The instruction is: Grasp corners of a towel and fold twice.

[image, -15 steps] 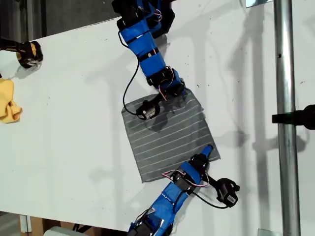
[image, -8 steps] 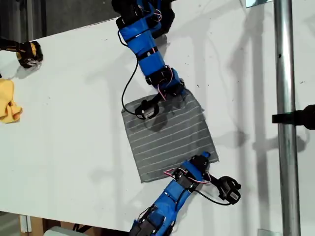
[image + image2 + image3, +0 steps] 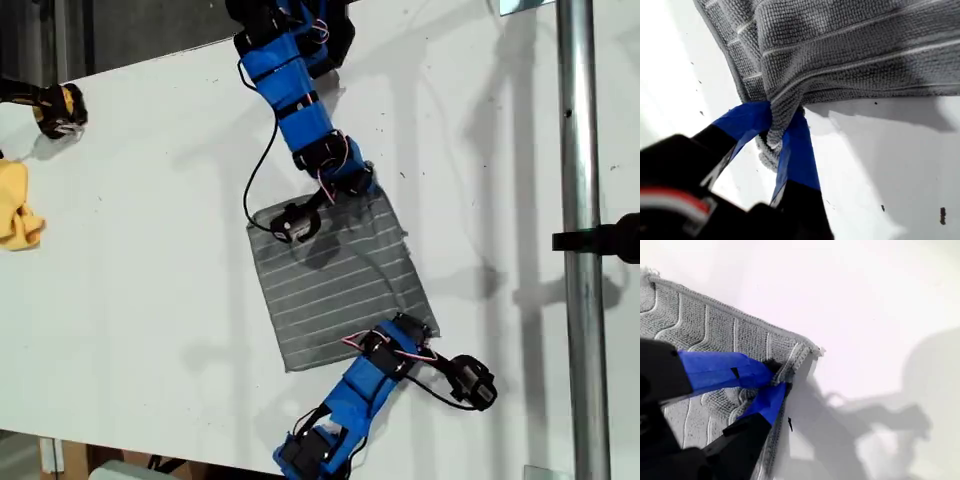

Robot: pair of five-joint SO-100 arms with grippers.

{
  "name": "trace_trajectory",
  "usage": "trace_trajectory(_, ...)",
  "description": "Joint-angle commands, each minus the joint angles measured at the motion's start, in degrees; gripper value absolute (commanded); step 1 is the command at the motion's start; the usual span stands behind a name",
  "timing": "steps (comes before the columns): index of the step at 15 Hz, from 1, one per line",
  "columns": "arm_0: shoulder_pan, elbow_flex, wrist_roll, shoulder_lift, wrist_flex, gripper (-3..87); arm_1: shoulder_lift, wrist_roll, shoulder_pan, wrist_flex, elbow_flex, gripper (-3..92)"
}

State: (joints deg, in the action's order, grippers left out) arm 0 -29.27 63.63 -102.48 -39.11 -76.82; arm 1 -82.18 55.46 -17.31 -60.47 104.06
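One towel (image 3: 335, 280), grey with white stripes, lies near the centre of the table (image 3: 150, 260). Two grippers: my first gripper (image 3: 782, 135) has its jaws pinched on a bunched corner; my second gripper (image 3: 782, 377) has its jaws clamped on another corner. One yellow cloth (image 3: 18, 205) at 9 o'clock.

Bright overhead light washes the white tabletop (image 3: 150, 230) nearly to glare and throws soft grey arm shadows across it, while both wrist views blur my near black-and-blue fingers (image 3: 795, 150) and keep the grey white-striped towel (image 3: 855, 45) sharp.
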Motion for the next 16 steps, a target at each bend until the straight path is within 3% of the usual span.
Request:
trace_trajectory(1, 0.1, -3.3, 3.4, -0.6, -6.1, -1.5, -5.0, -0.9, 0.4, -1.0, -1.4, -0.1)
trace_trajectory(6, -0.4, -6.0, 9.3, -15.1, -13.2, -1.5, -5.9, -1.0, -3.6, -10.6, -12.1, -0.1)
trace_trajectory(11, -2.4, -6.4, 20.7, -27.5, -10.2, -1.5, -5.6, -1.3, -9.2, -13.7, -19.0, -0.1)
trace_trajectory(16, 1.1, 0.7, 21.9, -36.4, -11.3, -1.5, -8.8, -2.9, -3.9, -14.5, -20.0, -0.1)
